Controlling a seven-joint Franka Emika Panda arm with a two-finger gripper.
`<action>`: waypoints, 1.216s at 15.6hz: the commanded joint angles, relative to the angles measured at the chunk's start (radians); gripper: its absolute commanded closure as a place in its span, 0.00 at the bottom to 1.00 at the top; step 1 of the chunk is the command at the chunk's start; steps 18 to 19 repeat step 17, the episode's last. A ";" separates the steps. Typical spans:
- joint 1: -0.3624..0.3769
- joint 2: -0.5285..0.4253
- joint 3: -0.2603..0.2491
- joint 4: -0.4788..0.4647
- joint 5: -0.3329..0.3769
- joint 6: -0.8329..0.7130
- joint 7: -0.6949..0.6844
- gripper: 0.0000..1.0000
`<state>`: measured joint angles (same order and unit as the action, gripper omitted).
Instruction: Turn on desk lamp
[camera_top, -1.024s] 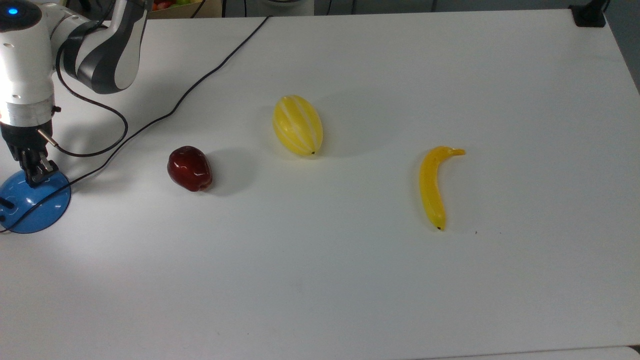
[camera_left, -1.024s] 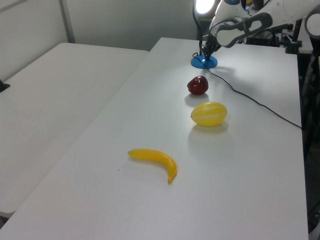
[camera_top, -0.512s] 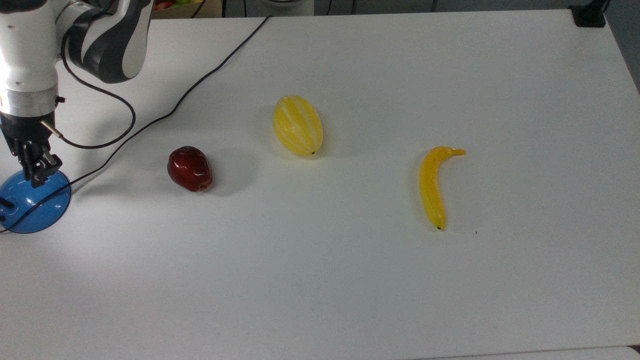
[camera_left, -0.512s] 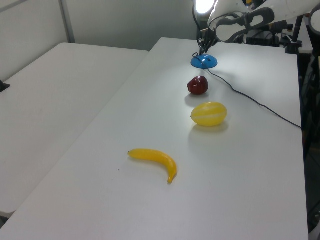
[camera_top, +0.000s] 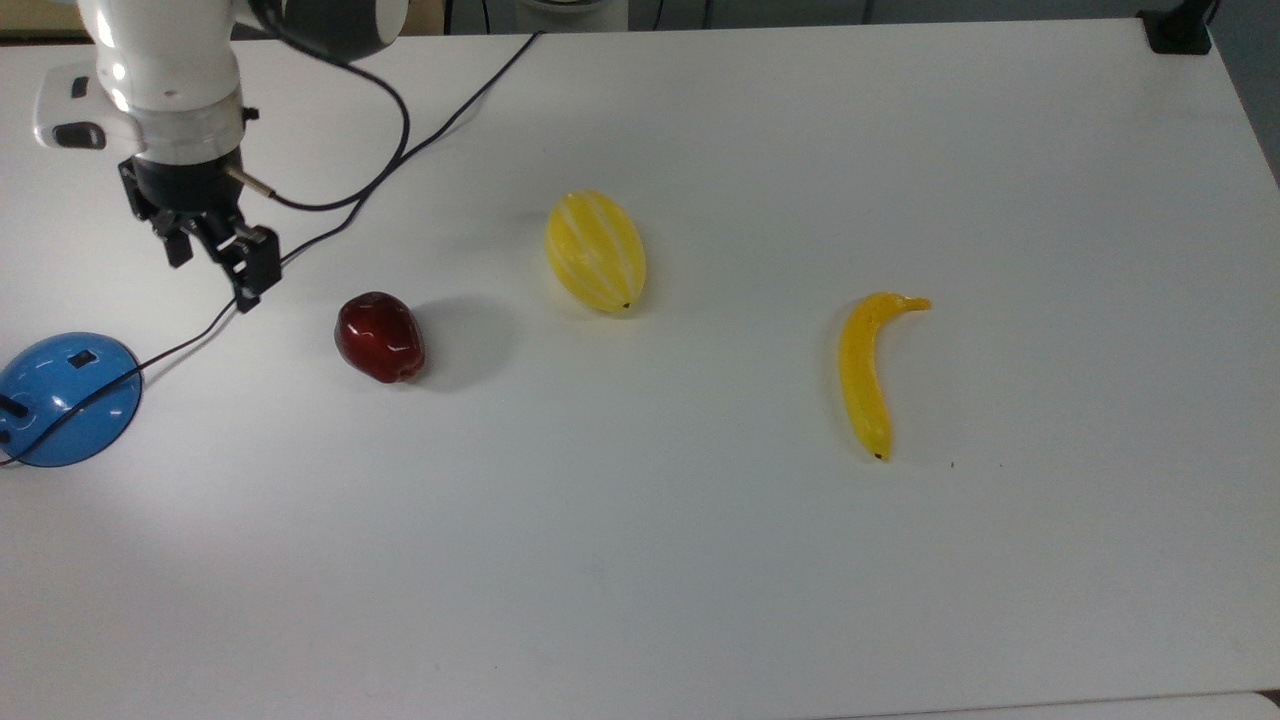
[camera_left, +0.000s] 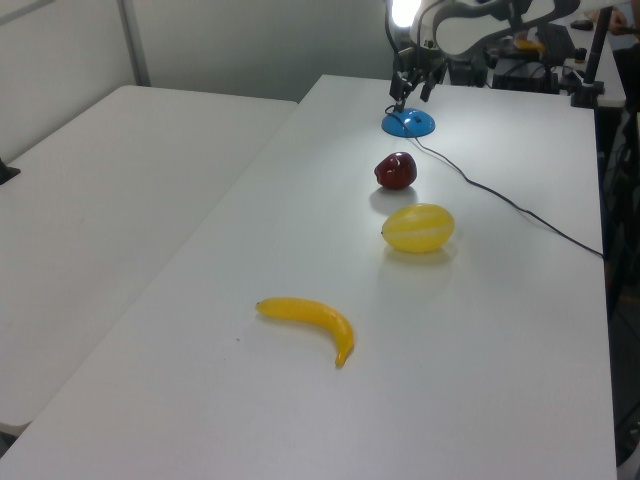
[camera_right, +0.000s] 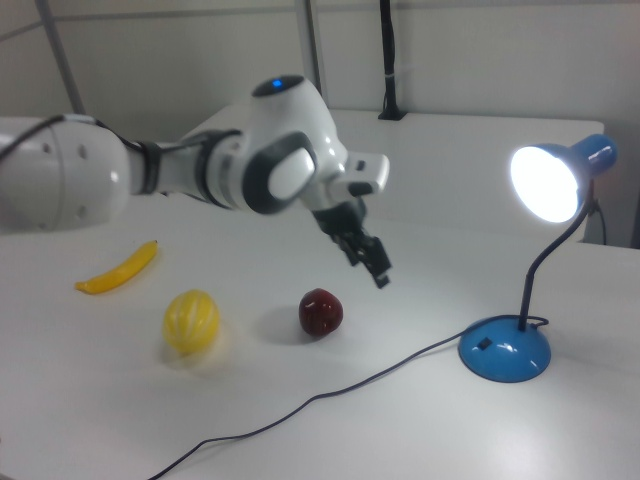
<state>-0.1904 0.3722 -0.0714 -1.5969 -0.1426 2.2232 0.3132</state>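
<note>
Our gripper (camera_top: 225, 250) hangs empty with fingers wide apart above the table (camera_top: 700, 560), clear of the desk lamp (camera_right: 505, 350) near the top view's left edge, whose shade glows, so we judge it switched on.

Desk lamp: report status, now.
Gripper up off the base, holding nothing. Desk lamp lit. Red fruit beside it, not in the way.
</note>
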 joint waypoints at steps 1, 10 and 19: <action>0.083 -0.148 -0.011 -0.098 -0.008 -0.178 0.012 0.00; 0.195 -0.374 0.012 -0.176 0.098 -0.505 -0.179 0.00; 0.203 -0.384 0.010 -0.170 0.098 -0.544 -0.203 0.00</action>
